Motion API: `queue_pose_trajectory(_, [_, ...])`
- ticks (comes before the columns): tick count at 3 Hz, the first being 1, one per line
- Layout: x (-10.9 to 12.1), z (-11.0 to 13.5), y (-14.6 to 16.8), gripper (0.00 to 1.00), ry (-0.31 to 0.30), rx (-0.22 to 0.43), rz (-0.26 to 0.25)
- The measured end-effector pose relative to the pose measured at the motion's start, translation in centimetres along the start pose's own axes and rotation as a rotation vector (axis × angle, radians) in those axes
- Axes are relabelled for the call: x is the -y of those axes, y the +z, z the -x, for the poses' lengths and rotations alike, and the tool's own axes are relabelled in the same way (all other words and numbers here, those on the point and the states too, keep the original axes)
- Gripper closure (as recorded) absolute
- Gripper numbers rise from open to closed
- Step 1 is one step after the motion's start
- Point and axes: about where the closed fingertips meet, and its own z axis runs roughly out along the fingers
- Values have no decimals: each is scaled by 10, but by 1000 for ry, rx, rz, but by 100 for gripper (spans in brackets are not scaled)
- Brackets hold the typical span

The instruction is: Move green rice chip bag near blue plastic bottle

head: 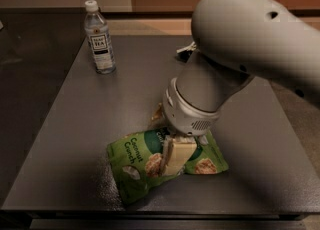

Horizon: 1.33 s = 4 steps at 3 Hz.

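Note:
The green rice chip bag [135, 161] lies flat on the dark table [75, 124], near its front edge, with "Coconut Crunch" text showing. My gripper [175, 156] comes down from the large grey arm [225, 59] and rests on the middle of the bag, covering its logo. The blue plastic bottle [100, 39] stands upright at the table's back left, with a white cap and a white label. It is far from the bag.
The other finger peeks out just behind the gripper's wrist. Part of another packet [185, 50] shows behind the arm at the back. The table's front edge runs just below the bag.

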Motion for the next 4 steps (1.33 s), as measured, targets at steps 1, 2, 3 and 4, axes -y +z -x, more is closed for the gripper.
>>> queue_pose_trajectory(1, [5,7,-10,87,-21,-4,-20])
queue_pose_trajectory(2, [16,18,-25,100,-49,-13,-48])
queue_pose_trajectory(3, [39,34,-45,100,-92,-11,-116])
queue_pose_trajectory(4, [60,46,-60,100,-127,-7,-171])
